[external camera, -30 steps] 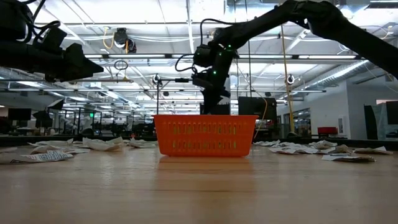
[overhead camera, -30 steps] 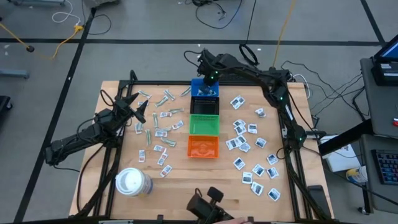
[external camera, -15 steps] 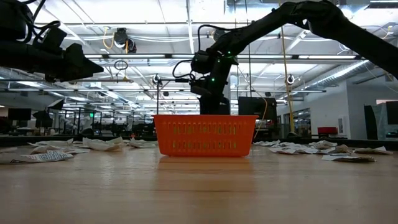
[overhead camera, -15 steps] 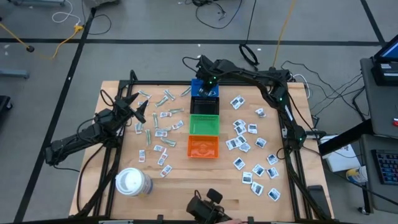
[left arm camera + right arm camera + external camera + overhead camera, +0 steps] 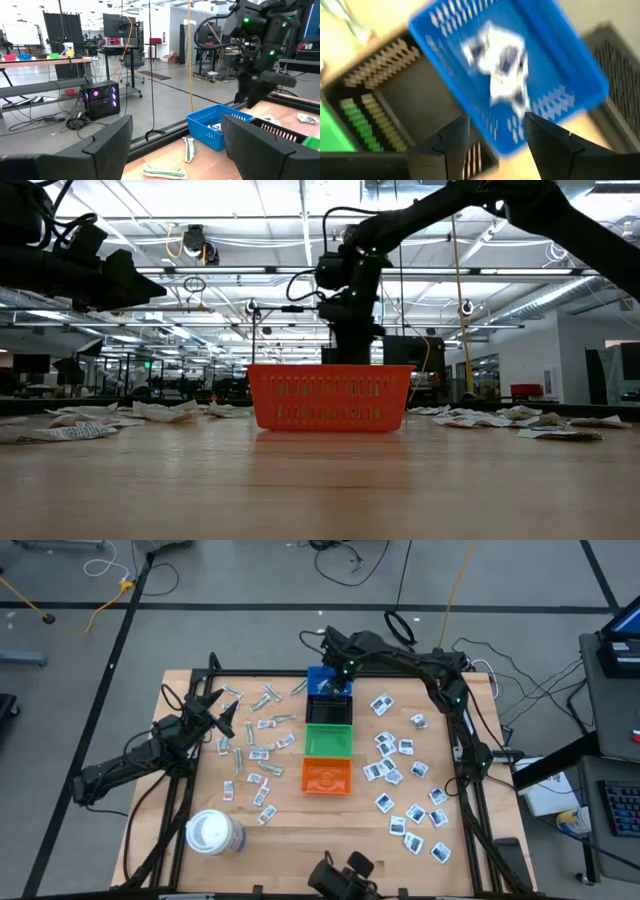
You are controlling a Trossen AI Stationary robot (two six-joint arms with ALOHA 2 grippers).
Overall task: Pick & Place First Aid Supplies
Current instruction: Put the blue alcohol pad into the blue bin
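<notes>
- Light wooden table [image 5: 300,840]: near edge is bare apart from a large white round tub [image 5: 213,833] at the near-left corner and a black device at the middle; black frame rails run along both sides.
- Right arm reaches across the far edge; right gripper [image 5: 336,678] hangs over the blue plastic mesh bin [image 5: 322,678]. In its wrist view the fingers [image 5: 451,143] stand apart with nothing between them.
- Left gripper [image 5: 222,712] hovers over the left-hand scatter, well apart from the bins; its wide dark fingers [image 5: 114,140] are spread and empty.
- Bin row down the table's middle, far to near: blue, a black bin [image 5: 329,709], a green plastic bin [image 5: 328,740], an orange plastic mesh bin [image 5: 327,776], each touching the next. In the low view the orange one hides the other three.
- White square packets with dark-blue print [image 5: 405,780] lie loose right of the bins; a few [image 5: 502,65] already sit in the blue bin, motion-blurred, count unreadable.
- Small white strips with reddish marks [image 5: 258,753] and slim pale green-grey wrappers [image 5: 268,697] lie scattered left of the bins, print too small to read.
- Open wood between the bins and both scatters.
</notes>
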